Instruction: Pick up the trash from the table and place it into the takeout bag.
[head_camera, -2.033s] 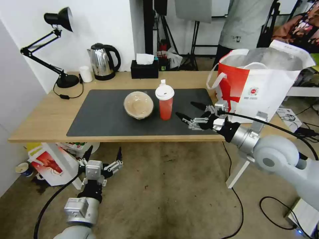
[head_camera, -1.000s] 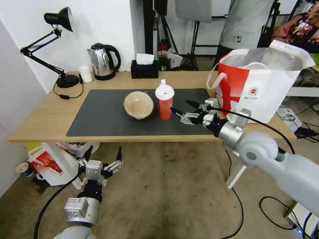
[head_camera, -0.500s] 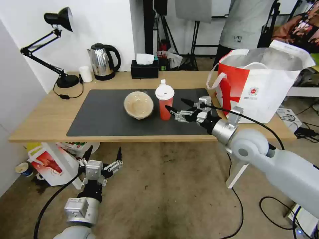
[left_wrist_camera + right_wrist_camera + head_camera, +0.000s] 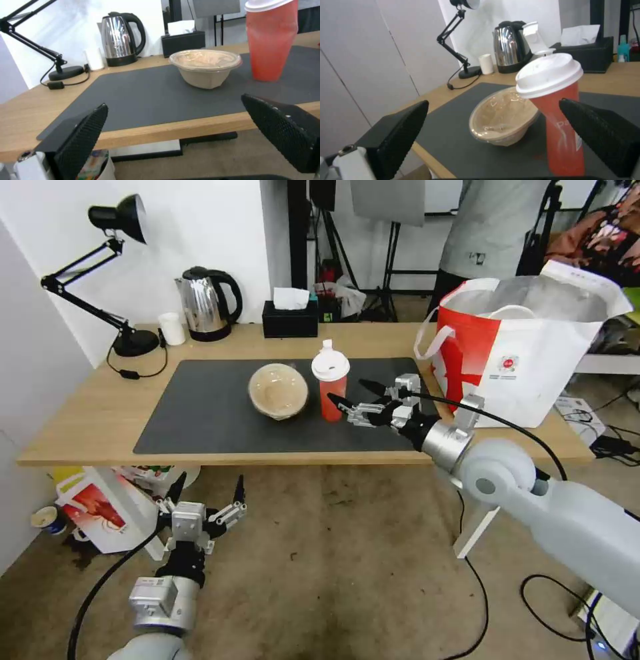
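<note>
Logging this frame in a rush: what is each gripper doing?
Left gripper: open, empty, parked below the table edge.
Right gripper: open, empty, beside the red drink cup, not touching.

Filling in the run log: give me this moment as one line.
right gripper: open, beside red cup | left gripper: open, parked below table | beige bowl: on mat | takeout bag: open

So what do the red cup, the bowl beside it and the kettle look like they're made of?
Red cup: seemingly thin translucent plastic, as light glows through its wall, with an opaque white snap-on lid.
Bowl: matte beige, probably paper pulp or fibre, sealed by a clear, crinkled film or lid.
Kettle: polished steel with mirror reflections; black handle and base, likely plastic.
</note>
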Controlling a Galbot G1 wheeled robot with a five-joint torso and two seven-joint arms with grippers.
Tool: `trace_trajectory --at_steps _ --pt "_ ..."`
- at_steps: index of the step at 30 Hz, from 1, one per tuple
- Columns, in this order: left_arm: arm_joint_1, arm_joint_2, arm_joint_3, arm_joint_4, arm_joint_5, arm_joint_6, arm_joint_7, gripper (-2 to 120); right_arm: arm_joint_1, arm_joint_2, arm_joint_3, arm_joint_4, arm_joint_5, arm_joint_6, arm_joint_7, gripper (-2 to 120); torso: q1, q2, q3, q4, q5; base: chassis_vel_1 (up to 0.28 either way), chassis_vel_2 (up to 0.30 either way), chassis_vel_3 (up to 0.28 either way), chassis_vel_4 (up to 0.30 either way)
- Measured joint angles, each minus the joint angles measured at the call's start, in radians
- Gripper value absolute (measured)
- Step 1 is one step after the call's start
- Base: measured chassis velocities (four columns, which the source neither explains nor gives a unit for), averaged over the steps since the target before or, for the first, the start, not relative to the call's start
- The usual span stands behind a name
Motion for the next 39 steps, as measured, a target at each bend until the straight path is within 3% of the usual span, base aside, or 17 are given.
trace_trajectory --at_steps 18,39 --pt "0.000 0.000 0.000 0.000 0.000 0.000 0.000 100 0.002 0.007 -0.001 -0.037 -0.076 -0.006 0.039 100 0.000 0.000 0.000 -0.0001 0.0001 0.000 0.000 0.000 0.000" --pt "0.000 0.000 0.000 0.000 0.000 0.000 0.000 100 0.060 0.043 -0.046 -0.074 -0.029 -0.011 0.032 100 0.000 0.000 0.000 0.0000 0.0000 0.000 0.000 0.000 0.000"
